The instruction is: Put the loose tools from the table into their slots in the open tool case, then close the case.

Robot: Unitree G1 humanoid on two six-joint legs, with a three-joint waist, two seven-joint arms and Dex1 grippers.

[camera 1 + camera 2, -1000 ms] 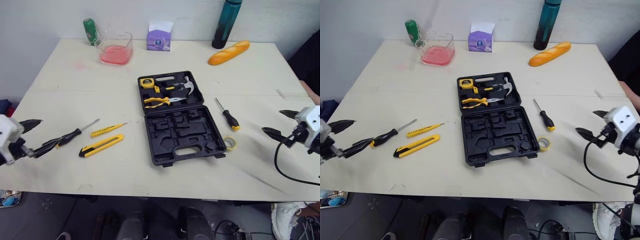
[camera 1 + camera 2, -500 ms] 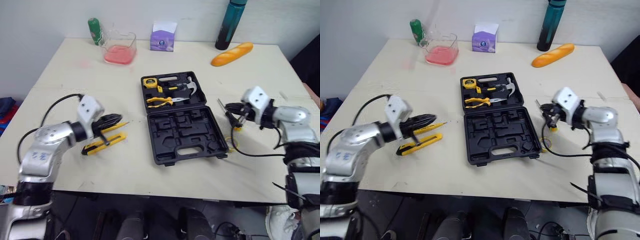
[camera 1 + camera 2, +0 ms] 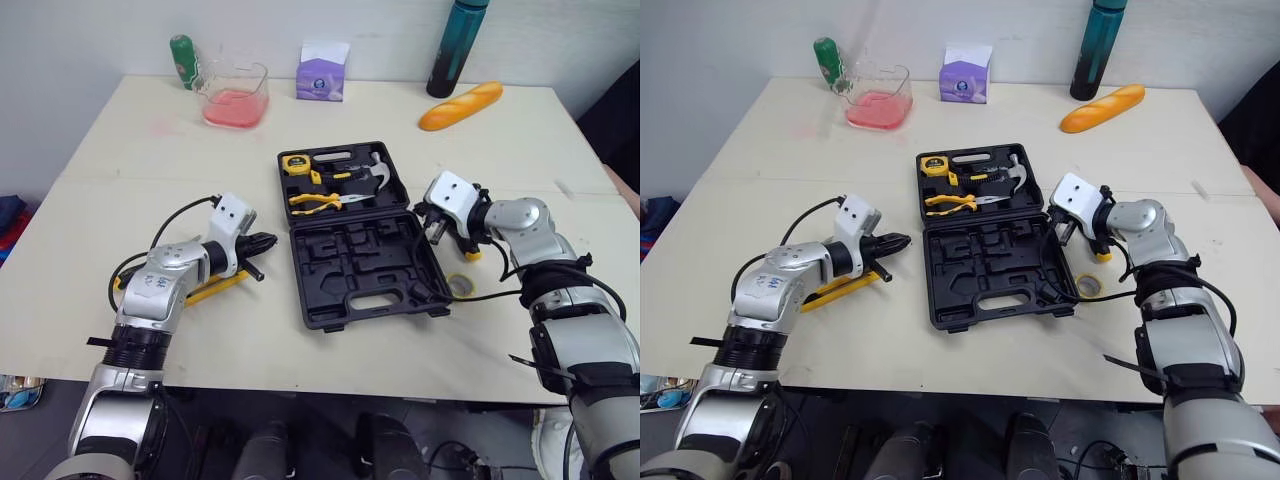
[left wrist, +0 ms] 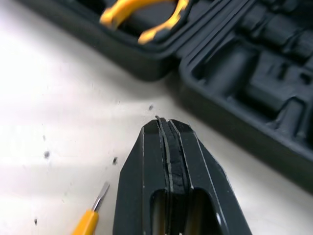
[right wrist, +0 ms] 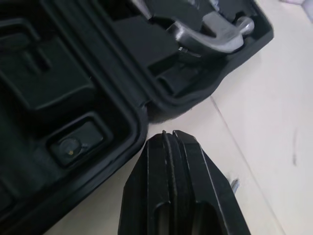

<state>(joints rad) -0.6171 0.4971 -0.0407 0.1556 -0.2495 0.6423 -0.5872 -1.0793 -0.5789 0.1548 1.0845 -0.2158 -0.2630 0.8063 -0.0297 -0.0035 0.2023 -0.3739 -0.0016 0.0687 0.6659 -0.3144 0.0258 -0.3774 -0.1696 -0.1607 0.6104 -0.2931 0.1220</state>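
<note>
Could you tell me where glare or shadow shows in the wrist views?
Left wrist view: a bright glare band across the table beside the left gripper. Right wrist view: highlights on the hammer head; the tool case recesses lie in shadow.

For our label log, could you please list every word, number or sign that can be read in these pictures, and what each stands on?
No text can be read in any view.
Purple box: a round printed mark on its front, too blurred to read.
Yellow tape measure in the case: any marking is too small to read.
Green bottle: any print is too small to read.
</note>
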